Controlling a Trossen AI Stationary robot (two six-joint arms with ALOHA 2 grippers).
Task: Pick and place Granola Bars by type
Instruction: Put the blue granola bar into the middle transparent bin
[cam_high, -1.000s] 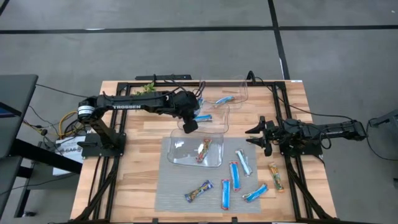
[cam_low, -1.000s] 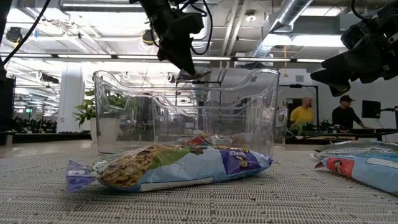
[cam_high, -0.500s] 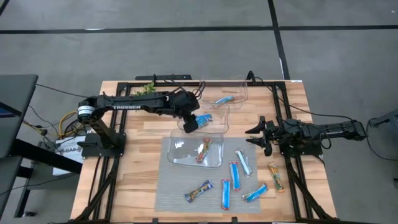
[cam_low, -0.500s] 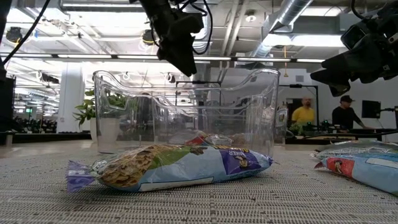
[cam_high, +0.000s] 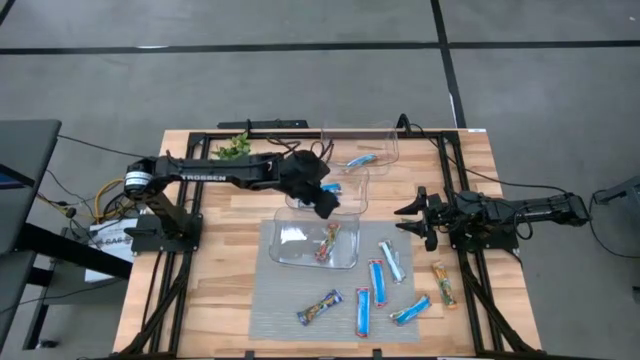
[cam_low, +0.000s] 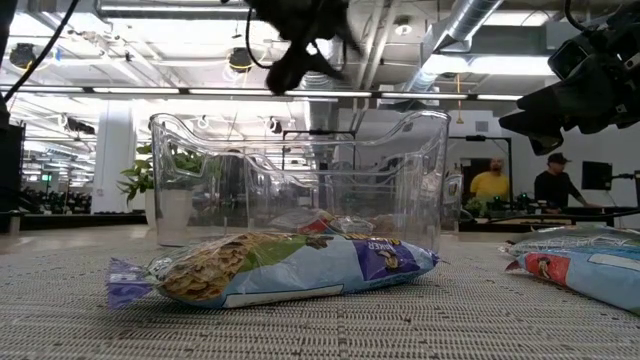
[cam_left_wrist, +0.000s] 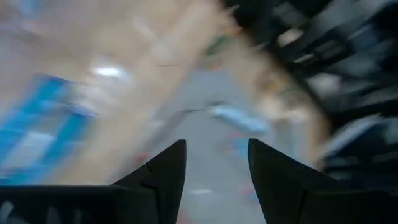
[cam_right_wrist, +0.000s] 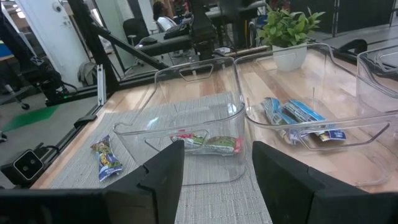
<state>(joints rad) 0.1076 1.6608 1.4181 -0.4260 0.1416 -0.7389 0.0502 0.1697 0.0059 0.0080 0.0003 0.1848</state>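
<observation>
My left gripper (cam_high: 327, 204) hangs open and empty over the near edge of the middle clear bin (cam_high: 352, 199); its wrist view (cam_left_wrist: 214, 163) is blurred. That bin holds blue bars (cam_right_wrist: 297, 117). In the far bin (cam_high: 362, 148) lies a pale blue bar (cam_high: 360, 159), and in the near bin (cam_high: 300, 252) a red multicolour bar (cam_high: 328, 240). Several Granola Bars lie loose on the grey mat: blue (cam_high: 376, 281), silvery (cam_high: 392, 262) and multicolour (cam_high: 320, 308). My right gripper (cam_high: 408, 220) waits open at the mat's right edge.
A small potted plant (cam_high: 234, 146) stands at the table's far left. Black frame rails run along both sides of the wooden table (cam_high: 225, 290). The mat's near left part (cam_high: 275, 300) is bare. People show in the room beyond (cam_low: 487, 183).
My left gripper has opened and let go of the bar it held at its fingertips over the bins; the bar no longer shows there. The gripper has then swung toward the table's right edge and turned, still above the bins.
</observation>
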